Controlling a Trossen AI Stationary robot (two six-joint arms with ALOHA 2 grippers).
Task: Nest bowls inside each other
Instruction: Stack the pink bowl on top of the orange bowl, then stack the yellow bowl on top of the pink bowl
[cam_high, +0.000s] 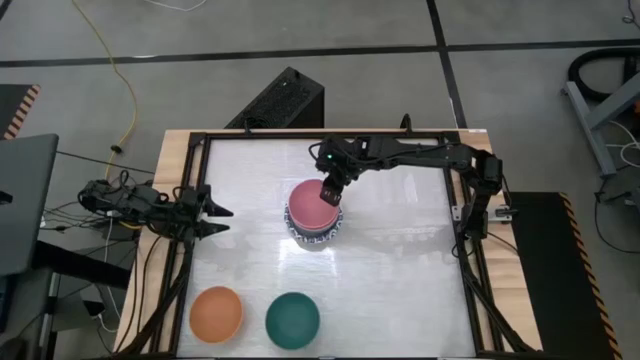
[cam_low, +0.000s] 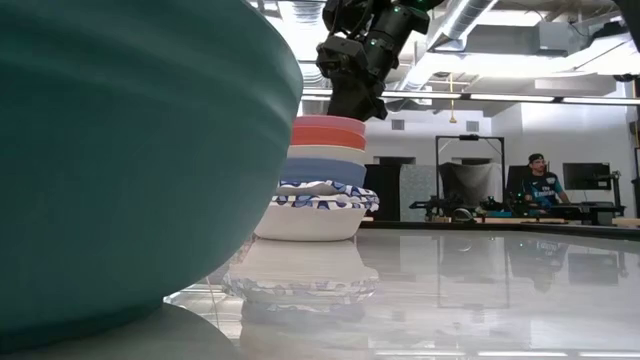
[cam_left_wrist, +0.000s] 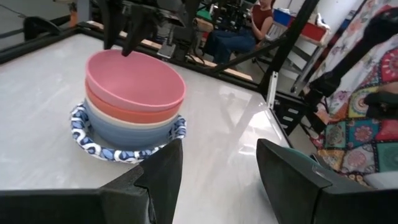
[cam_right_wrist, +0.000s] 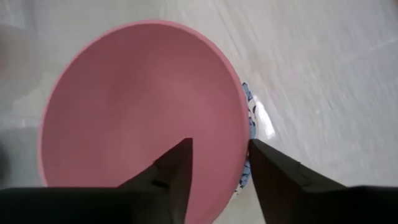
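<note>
A stack of nested bowls (cam_high: 315, 218) stands mid-table. A pink bowl (cam_left_wrist: 134, 78) is on top, with red, cream and blue bowls under it and blue-patterned white bowls (cam_low: 320, 205) at the bottom. My right gripper (cam_right_wrist: 217, 162) hangs open, slanting down over the pink bowl's far rim (cam_right_wrist: 239, 112), one finger inside the rim line and one outside. Its fingers show clear of the bowl. An orange bowl (cam_high: 216, 313) and a dark green bowl (cam_high: 292, 319) sit apart near the front edge. My left gripper (cam_high: 218, 212) waits open at the table's left edge, pointing level at the stack.
The dark green bowl (cam_low: 120, 150) fills the low view's left side. A black frame (cam_high: 200, 140) runs round the white tabletop. Bare tabletop lies to the right of the stack and between it and the two front bowls. People sit in the room beyond the table.
</note>
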